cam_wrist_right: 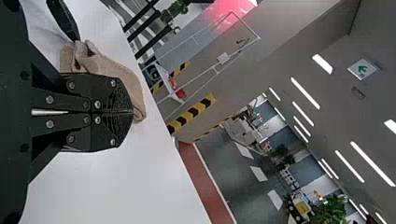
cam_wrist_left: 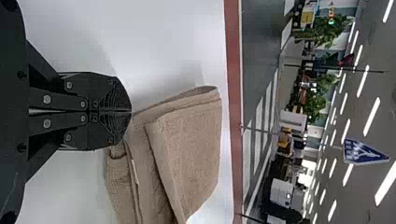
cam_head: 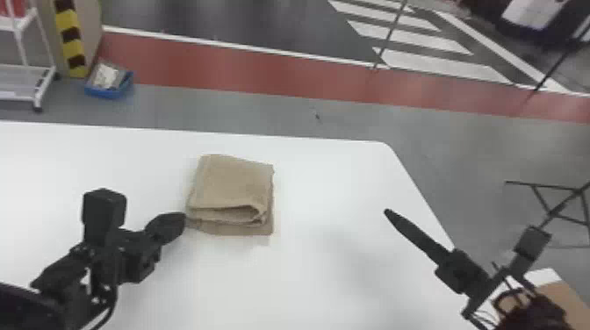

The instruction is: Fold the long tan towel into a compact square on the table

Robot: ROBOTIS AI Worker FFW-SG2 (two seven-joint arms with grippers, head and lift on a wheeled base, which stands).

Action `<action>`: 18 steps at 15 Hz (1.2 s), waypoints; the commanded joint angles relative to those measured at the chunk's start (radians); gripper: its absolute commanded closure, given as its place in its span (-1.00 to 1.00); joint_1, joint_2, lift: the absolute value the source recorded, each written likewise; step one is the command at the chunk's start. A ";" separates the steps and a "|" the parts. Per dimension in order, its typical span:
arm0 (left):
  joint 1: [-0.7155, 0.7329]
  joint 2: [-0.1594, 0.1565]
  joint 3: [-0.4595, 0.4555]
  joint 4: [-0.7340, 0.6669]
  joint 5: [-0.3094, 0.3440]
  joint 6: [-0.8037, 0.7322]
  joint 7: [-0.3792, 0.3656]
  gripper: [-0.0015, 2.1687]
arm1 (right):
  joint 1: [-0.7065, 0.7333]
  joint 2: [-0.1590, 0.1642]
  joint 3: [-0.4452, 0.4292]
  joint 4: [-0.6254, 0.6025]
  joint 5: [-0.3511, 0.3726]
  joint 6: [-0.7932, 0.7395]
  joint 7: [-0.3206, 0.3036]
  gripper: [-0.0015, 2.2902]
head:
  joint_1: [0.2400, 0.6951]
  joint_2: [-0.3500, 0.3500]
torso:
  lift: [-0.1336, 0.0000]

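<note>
The tan towel (cam_head: 232, 184) lies on the white table (cam_head: 325, 193) as a roughly square stack of layers, its near edge showing a loose, gaping fold. At the stack's near-left corner is my left gripper (cam_head: 182, 219), its tip beside or touching the cloth. In the left wrist view, the left gripper (cam_wrist_left: 130, 111) has its two fingers pressed together, next to the towel (cam_wrist_left: 191, 149). Off to the right of the towel, my right gripper (cam_head: 388, 213) hangs near the table's right edge. The right gripper (cam_wrist_right: 132, 112) is shut in the right wrist view, partly covering the towel (cam_wrist_right: 112, 72).
Beyond the table's far edge stand a blue bin (cam_head: 109, 90) and a white wheeled rack (cam_head: 26, 83) on the floor. A brown surface (cam_head: 566, 303) shows at the lower right, and a black metal frame (cam_head: 557, 188) stands right of the table.
</note>
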 commanded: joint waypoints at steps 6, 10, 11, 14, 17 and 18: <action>0.097 0.000 -0.030 -0.177 0.023 0.062 -0.001 0.78 | 0.002 0.010 -0.003 0.001 -0.003 -0.003 0.001 0.63 | 1.00 -1.00 | -0.86; 0.131 0.011 0.002 -0.262 0.026 0.114 0.009 0.78 | 0.011 0.012 -0.020 0.001 -0.014 -0.006 0.008 0.63 | 1.00 -1.00 | -0.86; 0.140 0.014 0.024 -0.292 0.026 0.123 0.012 0.78 | 0.011 0.010 -0.023 0.001 -0.015 -0.006 0.008 0.63 | 1.00 -1.00 | -0.86; 0.163 0.032 0.079 -0.351 0.029 0.132 0.029 0.78 | -0.035 0.009 0.020 -0.001 0.005 -0.018 -0.009 0.63 | 1.00 -1.00 | -0.86; 0.180 0.035 0.090 -0.364 0.031 0.132 0.037 0.78 | -0.129 0.012 0.198 -0.001 0.121 -0.055 -0.103 0.63 | 1.00 -1.00 | -0.86; 0.186 0.037 0.091 -0.364 0.031 0.126 0.037 0.78 | -0.181 0.023 0.273 0.001 0.186 -0.058 -0.126 0.63 | 1.00 -1.00 | -0.86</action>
